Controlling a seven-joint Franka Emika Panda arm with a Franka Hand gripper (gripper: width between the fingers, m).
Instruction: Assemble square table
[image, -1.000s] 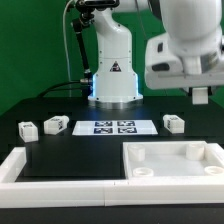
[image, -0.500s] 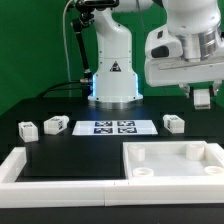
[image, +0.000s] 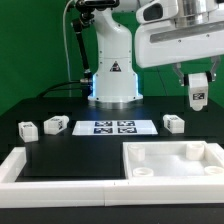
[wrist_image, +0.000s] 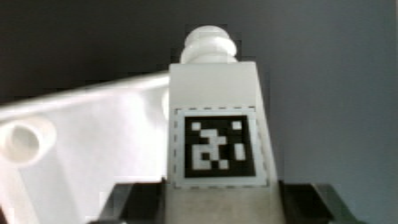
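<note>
One leg (image: 198, 96), held by the gripper (image: 198, 82), now shows more fully.

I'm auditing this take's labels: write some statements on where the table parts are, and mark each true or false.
1. The gripper holds a leg in the air. True.
2. Four legs lie on the table. False: three loose legs lie on the black surface.
3. A leg stands in a corner socket. False: the square top has no leg in it.
4. The marker board lies between loose legs. True.
</note>
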